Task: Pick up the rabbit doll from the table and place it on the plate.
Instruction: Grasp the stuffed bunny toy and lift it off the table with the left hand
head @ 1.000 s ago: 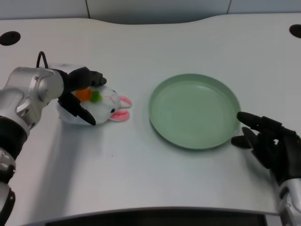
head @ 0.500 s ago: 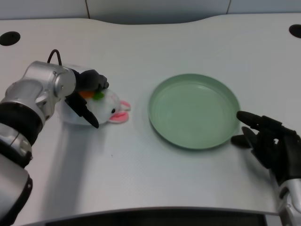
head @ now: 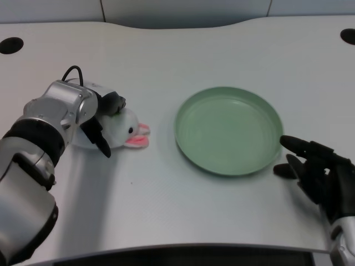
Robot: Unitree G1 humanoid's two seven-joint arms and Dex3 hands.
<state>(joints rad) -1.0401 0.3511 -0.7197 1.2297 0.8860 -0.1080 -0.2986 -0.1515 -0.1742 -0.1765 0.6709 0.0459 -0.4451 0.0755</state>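
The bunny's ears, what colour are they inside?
Pink inside, on the white rabbit doll, seen in the head view.

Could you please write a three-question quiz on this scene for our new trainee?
1. True or false: the rabbit already lies on the plate.
2. Which hand is over the rabbit? A) left B) right C) neither
3. Fill in: the plate's colour is ____.

Key:
1. False; it rests on the table, left of the plate.
2. A; the left hand is still open over it, while the right hand waits beside the plate.
3. Green.
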